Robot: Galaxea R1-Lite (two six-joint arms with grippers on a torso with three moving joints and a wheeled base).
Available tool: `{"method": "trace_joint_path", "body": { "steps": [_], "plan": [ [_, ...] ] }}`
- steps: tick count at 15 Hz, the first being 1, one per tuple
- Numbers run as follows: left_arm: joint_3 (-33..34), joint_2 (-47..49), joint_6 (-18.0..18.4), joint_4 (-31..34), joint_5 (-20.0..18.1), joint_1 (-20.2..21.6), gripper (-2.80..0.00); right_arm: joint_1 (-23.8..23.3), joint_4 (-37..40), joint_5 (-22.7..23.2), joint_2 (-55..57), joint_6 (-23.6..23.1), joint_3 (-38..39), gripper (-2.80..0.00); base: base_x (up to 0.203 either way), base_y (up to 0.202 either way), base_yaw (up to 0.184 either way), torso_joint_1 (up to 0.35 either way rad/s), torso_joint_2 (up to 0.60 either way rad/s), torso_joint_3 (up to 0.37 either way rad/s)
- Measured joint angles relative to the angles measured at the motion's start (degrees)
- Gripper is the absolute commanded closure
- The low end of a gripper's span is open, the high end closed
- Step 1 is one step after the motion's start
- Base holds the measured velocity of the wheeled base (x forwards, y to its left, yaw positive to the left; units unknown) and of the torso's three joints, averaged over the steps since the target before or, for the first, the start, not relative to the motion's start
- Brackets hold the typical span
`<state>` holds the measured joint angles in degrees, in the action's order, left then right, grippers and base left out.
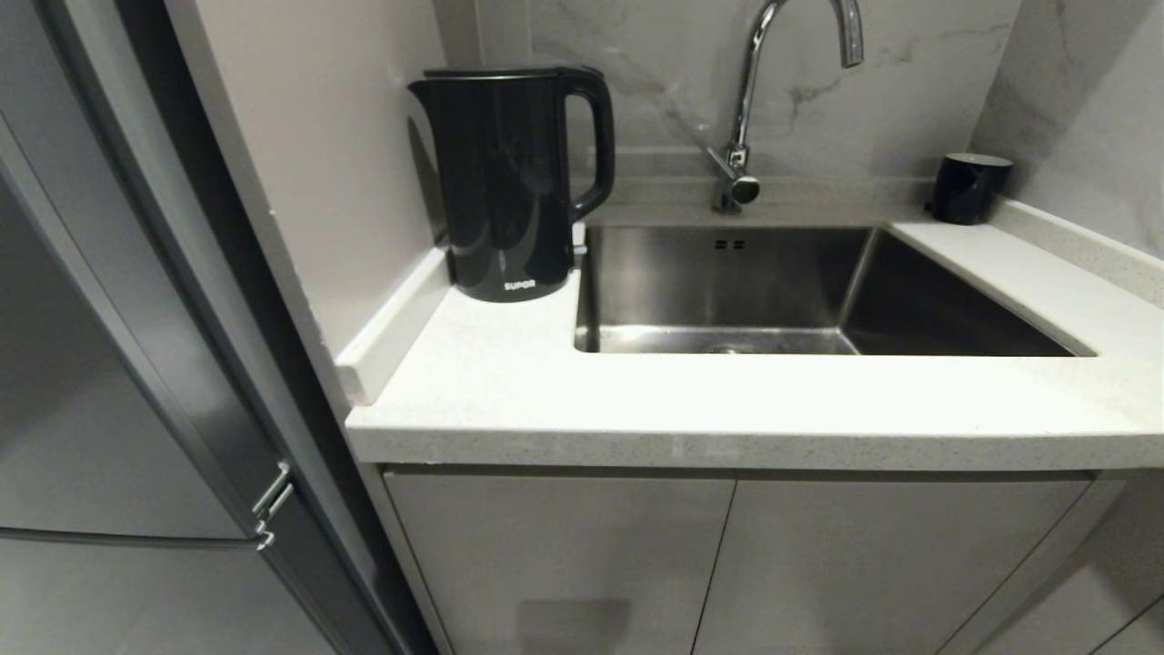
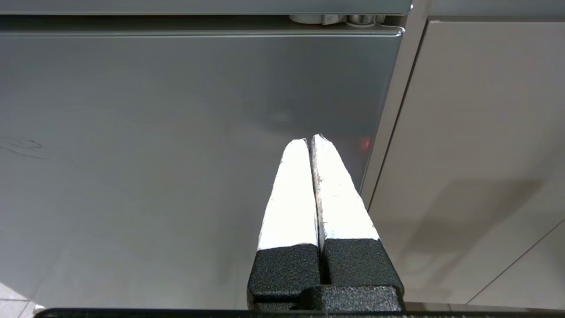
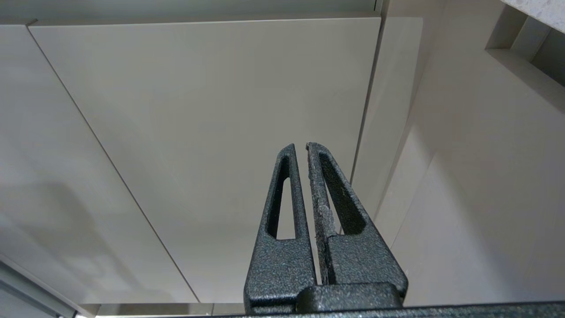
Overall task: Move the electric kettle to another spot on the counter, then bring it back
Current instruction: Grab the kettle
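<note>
Black, glossy electric kettle (image 1: 509, 182): upright on the white speckled counter (image 1: 727, 400), far left corner, just left of the steel sink (image 1: 727, 291); handle turned right. Small black cup (image 1: 968, 186): far right, by the wall. Left gripper (image 2: 310, 141): low before a steel appliance door (image 2: 176, 132), fingers closed, empty. Right gripper (image 3: 301, 148): low before pale cabinet doors (image 3: 212, 110), fingers closed, empty.
</note>
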<state>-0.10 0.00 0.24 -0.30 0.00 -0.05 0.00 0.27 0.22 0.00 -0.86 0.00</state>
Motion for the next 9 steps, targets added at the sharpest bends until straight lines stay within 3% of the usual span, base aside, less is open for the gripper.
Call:
{"method": "trace_joint_path", "body": {
  "steps": [9],
  "plan": [
    [0.0, 0.0, 0.0, 0.0, 0.0, 0.0, 0.00, 0.0, 0.0, 0.0, 0.0, 0.1, 0.0, 0.00, 0.000, 0.000, 0.000, 0.000, 0.00, 0.000]
  ]
}}
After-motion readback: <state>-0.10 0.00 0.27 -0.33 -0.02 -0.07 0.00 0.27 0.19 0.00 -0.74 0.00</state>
